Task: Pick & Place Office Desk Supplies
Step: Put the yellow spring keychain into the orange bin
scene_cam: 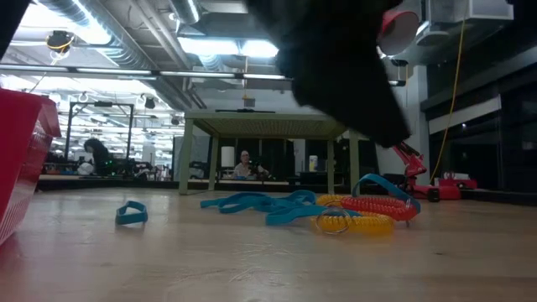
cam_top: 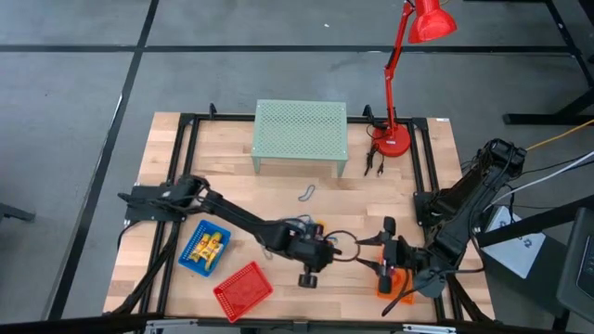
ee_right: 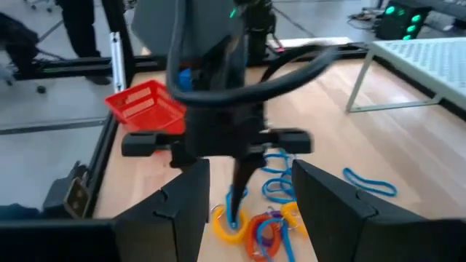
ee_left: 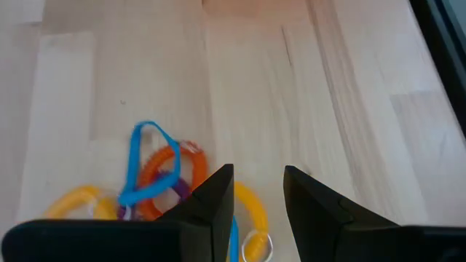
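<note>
We see the left gripper (cam_top: 325, 249) hanging low over the front middle of the table (cam_top: 278, 190), its two dark fingers (ee_left: 211, 200) parted with an empty gap between them and nothing held. Right under and just ahead of it lies a tangled heap of supplies: a yellow coil (ee_left: 251, 207), an orange coil (ee_left: 156, 171) and a blue strap loop (ee_left: 142, 164) draped across them, with a bit of purple underneath. From table height the same heap shows as blue straps (scene_cam: 252, 204), a red-orange coil (scene_cam: 373, 206) and a yellow coil (scene_cam: 352, 222) touching one another.

The right gripper (cam_top: 385, 263) faces the left one from near the front right edge, its fingers (ee_right: 178, 200) spread wide and empty, the heap lying beneath the left one.

A small blue loop (scene_cam: 131, 213) lies well apart from the heap, and a blue strap loop sits alone near the table's middle. Farther left, a blue basket (cam_top: 191, 260) holds yellow pieces (cam_top: 212, 246), with a red basket (cam_top: 243, 289) just beside it at the front edge. At the back stand a pale green mesh stand (cam_top: 301, 133) and a red lamp (cam_top: 408, 56)
</note>
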You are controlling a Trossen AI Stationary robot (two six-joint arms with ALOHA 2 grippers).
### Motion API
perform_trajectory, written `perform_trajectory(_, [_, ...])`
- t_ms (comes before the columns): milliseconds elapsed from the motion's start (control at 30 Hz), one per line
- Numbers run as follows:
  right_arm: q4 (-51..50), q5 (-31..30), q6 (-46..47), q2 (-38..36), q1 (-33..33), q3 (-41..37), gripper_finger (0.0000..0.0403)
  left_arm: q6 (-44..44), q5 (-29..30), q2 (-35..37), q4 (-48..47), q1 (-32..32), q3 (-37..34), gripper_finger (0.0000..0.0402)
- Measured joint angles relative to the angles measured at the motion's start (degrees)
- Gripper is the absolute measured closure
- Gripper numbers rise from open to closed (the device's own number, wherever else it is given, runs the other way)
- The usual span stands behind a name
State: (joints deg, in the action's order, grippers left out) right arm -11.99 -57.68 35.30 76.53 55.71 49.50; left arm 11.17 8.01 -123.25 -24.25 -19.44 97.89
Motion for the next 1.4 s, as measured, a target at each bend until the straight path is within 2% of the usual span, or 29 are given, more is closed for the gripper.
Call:
perform_trajectory(233, [-1.21,2.31,0.41,-0.02,1.1,0.0,0.0207,5.9,-0.04,-4.33,-7.37,0.17,8.98,0.0284])
perform_trajectory(333, [-1.86,3.13,1.62,-0.02,1.71,0.0,0.0207,11.1,-0.2,-5.87,-10.27,0.55,9.11,0.0284])
perform_trajectory(533, [-2.12,2.97,1.75,0.0,2.26,0.0,0.0207,14.68,-0.65,-8.11,-10.36,0.66,9.05,0.0284])
perform_trajectory(867, [-2.13,2.66,2.19,0.0,2.21,0.0,0.0207,15.67,-0.52,-8.41,-14.69,0.61,9.05,0.0284])
perform_trajectory(1167, [-2.16,2.66,2.18,0.0,2.0,0.0,0.0207,16.1,-2.86,-10.2,-11.55,0.63,9.11,0.0284])
perform_trajectory(1400, [-2.18,2.87,2.22,0.0,2.0,0.0,0.0207,15.59,-3.27,-11.58,-12.65,0.63,9.31,0.0287])
